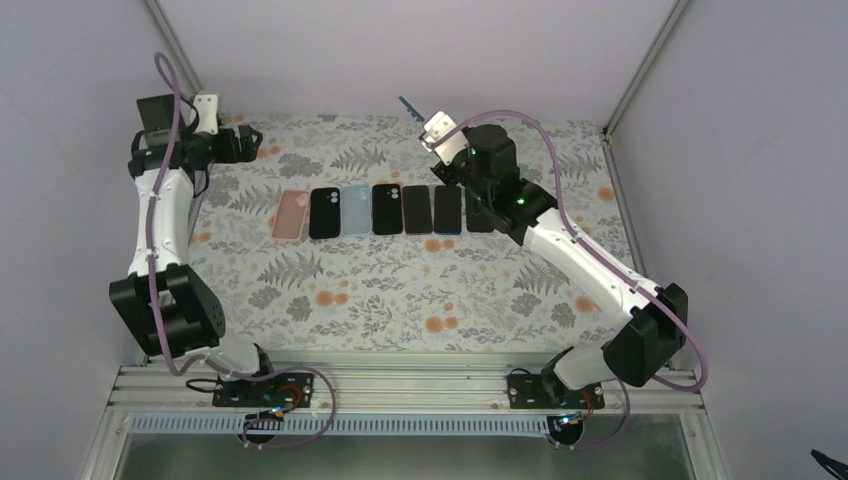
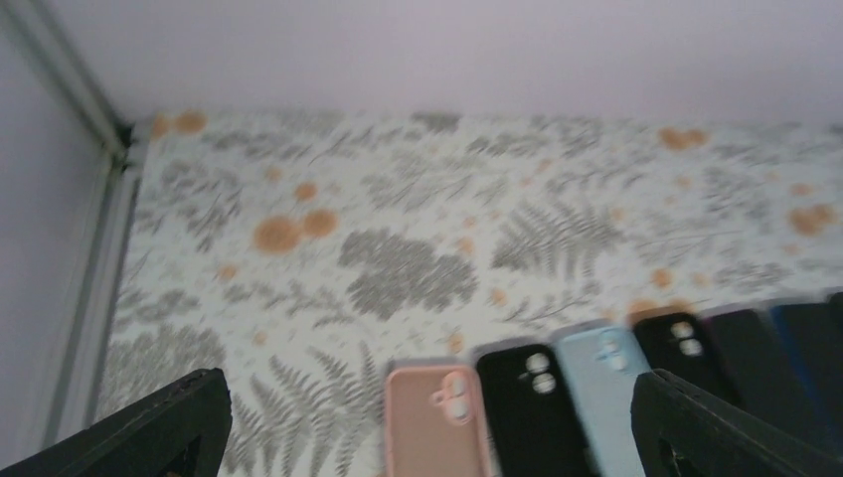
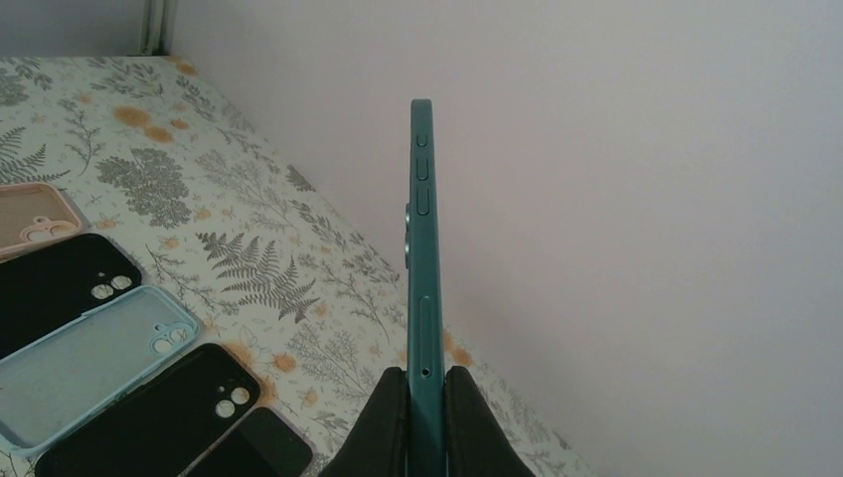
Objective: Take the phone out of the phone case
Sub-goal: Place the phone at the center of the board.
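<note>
Phone (image 3: pixel 422 229), teal: pinched edge-on at its lower end by our right gripper (image 3: pixel 425 388), raised off the surface (image 1: pixel 400 290) at 12 o'clock of the case row (image 1: pixel 380 210), probably to keep it clear. Left gripper (image 1: pixel 242 140): spread wide, empty, at 10 o'clock. We judge the phone already bare.

**Fern-print table, pale walls**

The table (image 1: pixel 400 290) wore a cloth printed with grey ferns and orange flowers. Plain pale walls (image 1: pixel 400 50) closed it on three sides. Metal posts (image 1: pixel 644 70) stood at the far corners, a rail (image 1: pixel 400 385) along the near edge.
</note>
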`<state>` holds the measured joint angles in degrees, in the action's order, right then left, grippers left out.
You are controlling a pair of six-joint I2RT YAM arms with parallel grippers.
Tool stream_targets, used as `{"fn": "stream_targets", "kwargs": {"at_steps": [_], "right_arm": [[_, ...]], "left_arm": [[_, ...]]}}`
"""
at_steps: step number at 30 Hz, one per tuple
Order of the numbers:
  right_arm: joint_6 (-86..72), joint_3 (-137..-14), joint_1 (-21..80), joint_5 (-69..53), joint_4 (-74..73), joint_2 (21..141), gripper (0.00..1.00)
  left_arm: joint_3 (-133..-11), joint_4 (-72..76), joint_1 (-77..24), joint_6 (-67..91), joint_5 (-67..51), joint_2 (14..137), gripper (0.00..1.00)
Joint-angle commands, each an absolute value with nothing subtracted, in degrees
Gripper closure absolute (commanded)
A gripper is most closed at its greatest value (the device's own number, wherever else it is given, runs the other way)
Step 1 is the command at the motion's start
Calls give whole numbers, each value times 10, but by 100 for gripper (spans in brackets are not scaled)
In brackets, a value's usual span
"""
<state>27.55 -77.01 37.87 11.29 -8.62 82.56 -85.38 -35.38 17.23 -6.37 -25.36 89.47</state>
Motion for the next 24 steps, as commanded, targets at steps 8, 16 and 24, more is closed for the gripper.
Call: {"fn": "stream_targets", "kwargs": {"at_steps": [8, 16, 24], "right_arm": [[418, -802, 452, 186, 25, 838, 96], [556, -748, 528, 298, 176, 859, 96], [694, -670, 586, 351, 343, 878, 96]], "left_arm": [[-918, -305, 170, 85, -616, 831, 0], [-829, -169, 142, 241, -711, 803, 0], [-752, -77, 89, 334, -718, 785, 0]]}}
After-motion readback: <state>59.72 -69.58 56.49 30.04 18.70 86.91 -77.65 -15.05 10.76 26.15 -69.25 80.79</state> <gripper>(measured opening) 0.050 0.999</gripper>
